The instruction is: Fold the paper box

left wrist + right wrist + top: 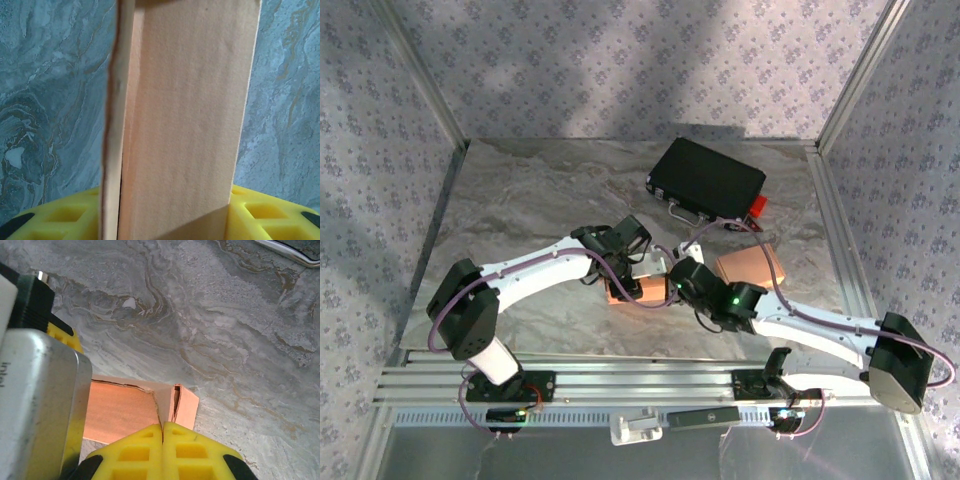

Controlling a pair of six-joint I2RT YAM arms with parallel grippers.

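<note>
Box wall in left clamp, right tips at the corner

Paper box (650, 291) sits on the near half of the table (540, 200), wedged between both my wrists. It's part-formed. One flat, upward-facing panel (190, 115) runs straight up the left wrist view. A small corner tab (184, 405) stands beside an open seam in the right wrist view.

Left gripper (170, 216): fingers (65, 216) half-spread, grasping that panel across its width, card running between the pads. Right gripper (163, 434): clenched tight, apparently with the thin card edge between the tips, parked right at the corner by the tab.

Step in hand, my read: tuck the tab while the wall is held square. To do it well:
- Left holds firm but squeezes no harder, since card creases easily.
- Right keeps its tips closed on the card edge, pushing inward along the seam.
- Go slow, or the box may skid on the table.

Black case (705, 178) is well behind, so I expect no clash.
</note>
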